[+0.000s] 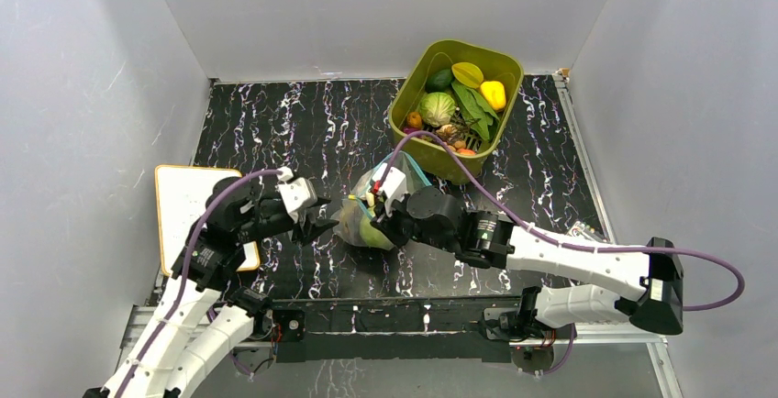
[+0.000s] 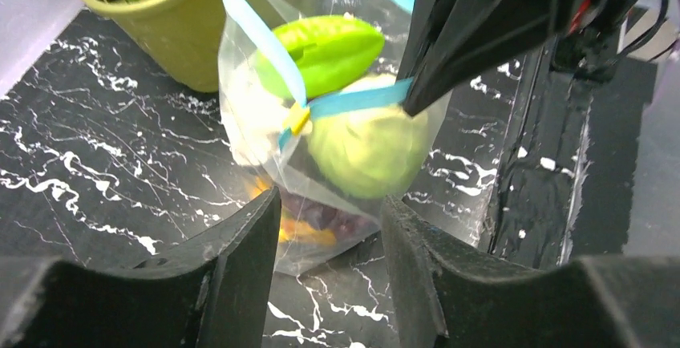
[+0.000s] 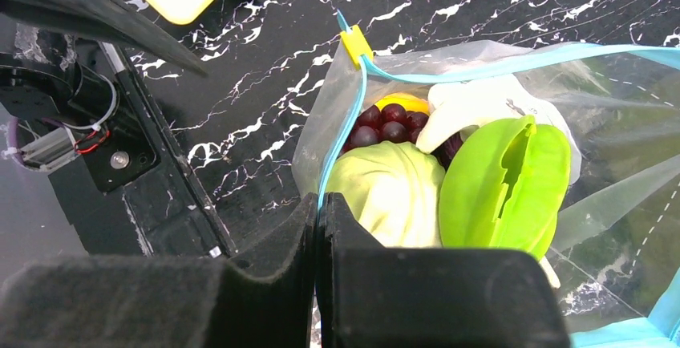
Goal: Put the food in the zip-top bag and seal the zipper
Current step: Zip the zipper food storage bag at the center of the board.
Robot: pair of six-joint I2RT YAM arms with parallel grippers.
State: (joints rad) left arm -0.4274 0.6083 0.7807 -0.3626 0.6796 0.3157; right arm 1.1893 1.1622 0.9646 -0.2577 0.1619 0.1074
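Observation:
The clear zip-top bag point(image 1: 372, 213) lies mid-table and holds a green starfruit point(image 3: 503, 188), a pale green cabbage point(image 3: 389, 196), dark grapes point(image 3: 385, 123), a white piece and something orange. Its light blue zipper strip point(image 3: 341, 151) carries a yellow slider point(image 3: 354, 44). My right gripper point(image 3: 319, 204) is shut on the zipper strip; it also shows in the top view point(image 1: 383, 207) and in the left wrist view, pinching the strip point(image 2: 361, 99). My left gripper point(image 2: 329, 212) is open, its jaws on either side of the bag's lower corner; in the top view point(image 1: 316, 224) it sits just left of the bag.
The olive-green tub point(image 1: 456, 109) stands at the back right with several toy fruits and vegetables in it. A yellow-edged white board point(image 1: 188, 205) lies at the left edge under the left arm. Grey walls enclose the black marbled table point(image 1: 275, 132).

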